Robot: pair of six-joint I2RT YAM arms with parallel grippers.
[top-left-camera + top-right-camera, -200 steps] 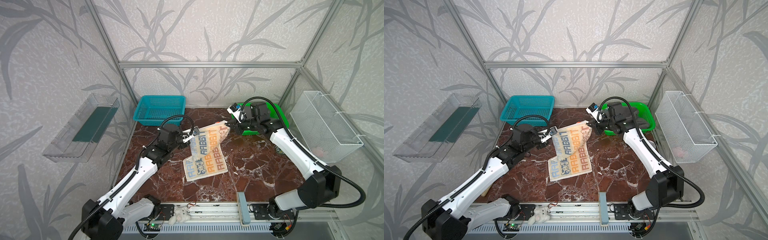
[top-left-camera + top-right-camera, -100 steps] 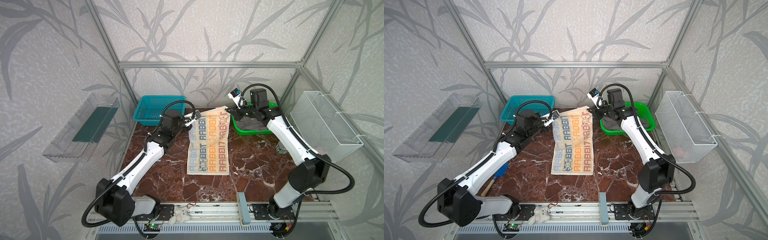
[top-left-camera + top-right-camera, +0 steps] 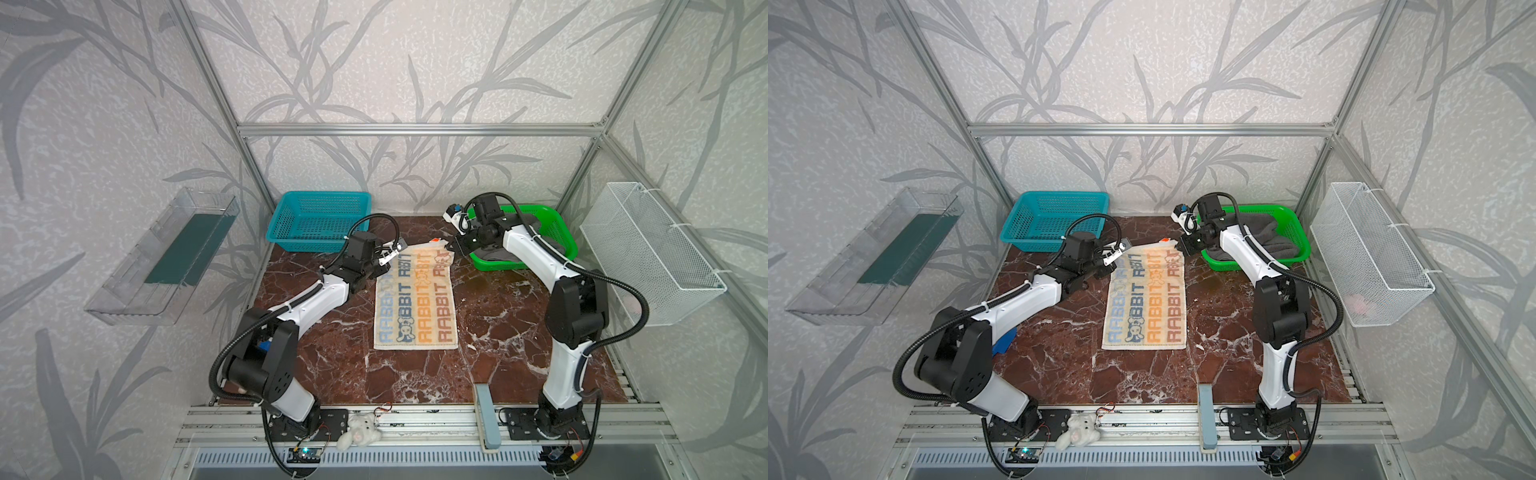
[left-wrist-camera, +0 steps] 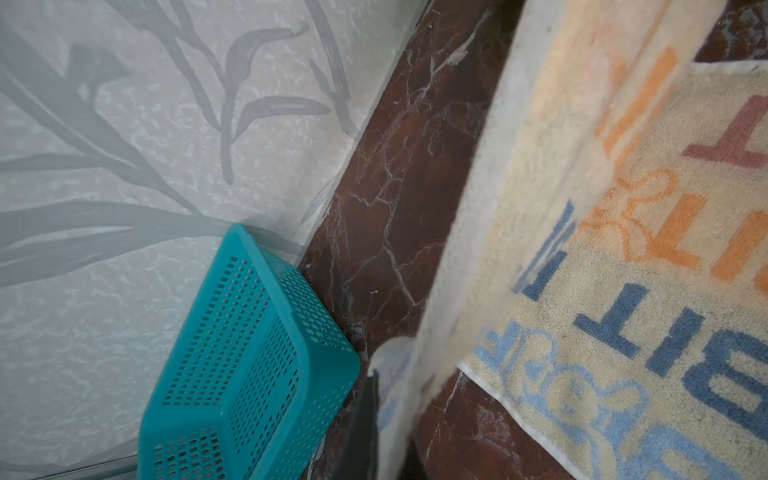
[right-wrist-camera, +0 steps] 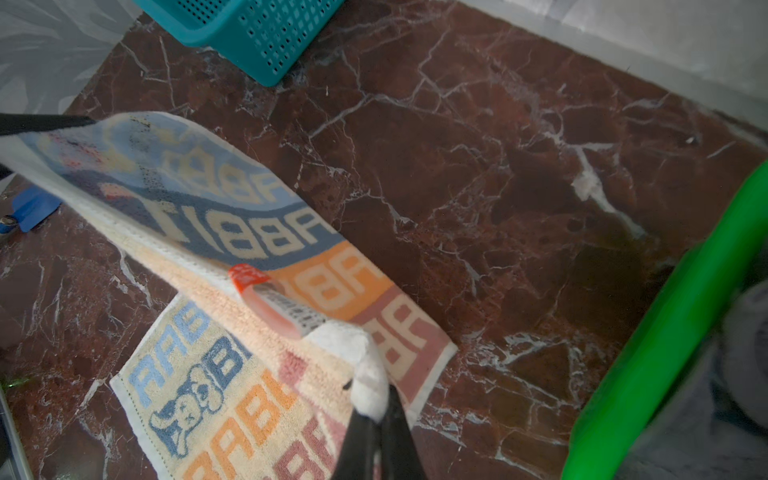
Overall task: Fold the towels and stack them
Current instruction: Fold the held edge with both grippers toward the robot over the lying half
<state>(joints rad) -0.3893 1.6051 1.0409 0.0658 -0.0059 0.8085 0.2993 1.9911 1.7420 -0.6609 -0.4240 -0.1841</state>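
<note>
The towel with big orange, blue and brown letters (image 3: 415, 299) lies lengthwise on the marble table in both top views, its far edge lifted off the surface. My left gripper (image 3: 384, 261) is shut on the far left corner, and its pinch shows in the left wrist view (image 4: 386, 436). My right gripper (image 3: 451, 246) is shut on the far right corner; the right wrist view shows that pinch (image 5: 376, 419) beside the orange label (image 5: 249, 276). A dark grey towel (image 3: 1262, 237) lies bunched in the green basket (image 3: 566, 237) behind the right arm.
A teal basket (image 3: 320, 222) stands at the back left of the table. A white wire basket (image 3: 648, 253) hangs on the right wall and a clear bin (image 3: 162, 257) on the left wall. A white plush toy (image 3: 359, 430) and a grey-blue bar (image 3: 486, 415) rest on the front rail.
Both grippers have carried the towel's top edge toward the back and then down. The towel, first hanging crumpled, now lies stretched flat along the table.
</note>
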